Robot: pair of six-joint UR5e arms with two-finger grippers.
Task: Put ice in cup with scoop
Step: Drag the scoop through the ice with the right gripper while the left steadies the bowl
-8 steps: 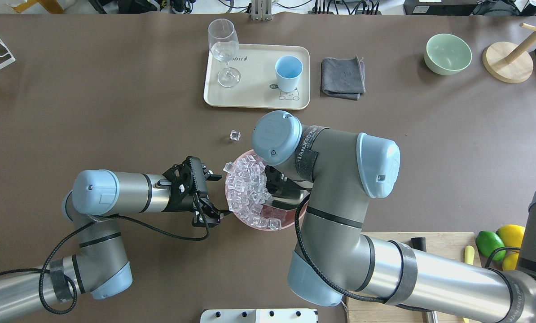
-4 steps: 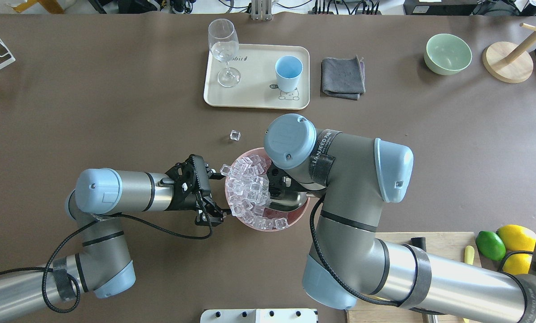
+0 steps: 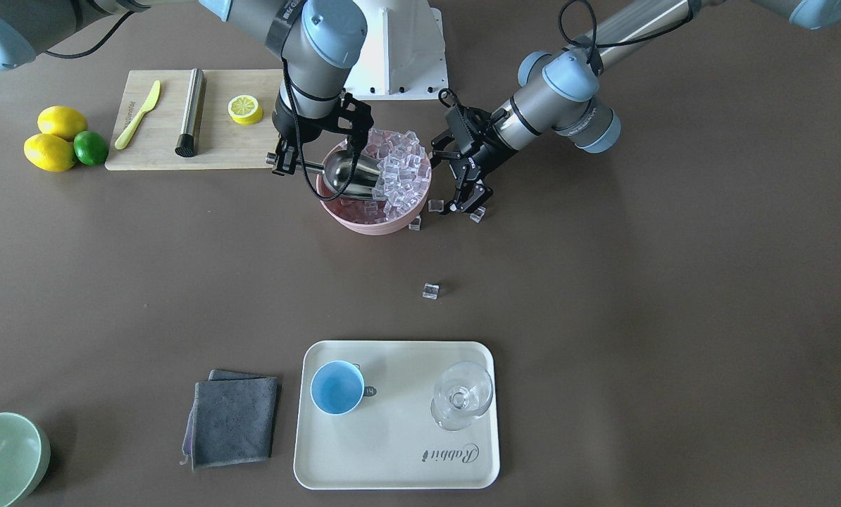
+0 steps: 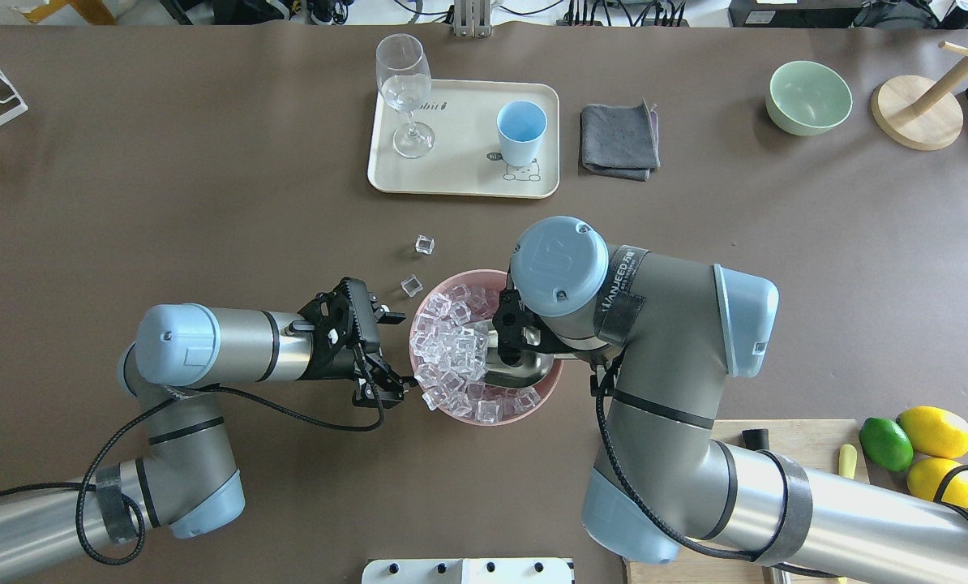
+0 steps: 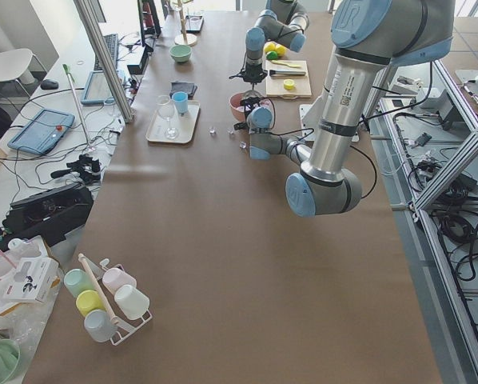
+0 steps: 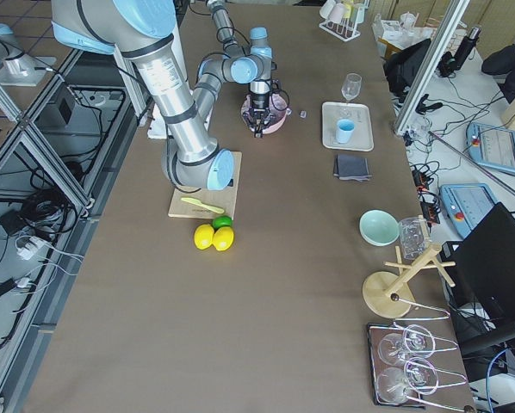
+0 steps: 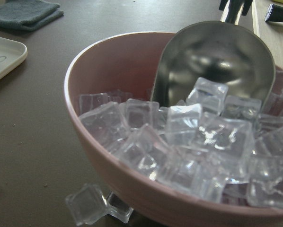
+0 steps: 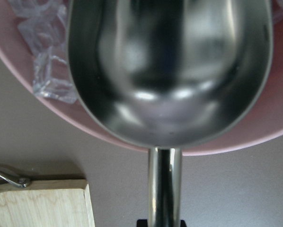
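Plainly, from the front-facing camera, the right gripper (image 3: 283, 156) is clamping the rod handle of the scoop (image 3: 346, 176), whose trough is lying in the pink bowl (image 3: 364, 227) against the heaped ice (image 3: 396, 176). The cup (image 3: 337, 387) is standing empty on the tray (image 3: 392, 436), well apart from the bowl.

From overhead, the left gripper (image 4: 399, 350) is hanging just beside the bowl's rim with fingers spread and empty, and loose cubes (image 4: 411, 285) are lying on the table nearby.

The two side views are too distant to add anything.

Through the left wrist camera, only a few cubes are sitting at the scoop's mouth.

The right wrist camera is showing bare steel in the trough, with ice only beside it.

The load looks thin. Filling it well probably means driving the lip lower under the heap. The scoop should then be tipped back level before a slow lift, since the heap looks ready to shed more cubes.
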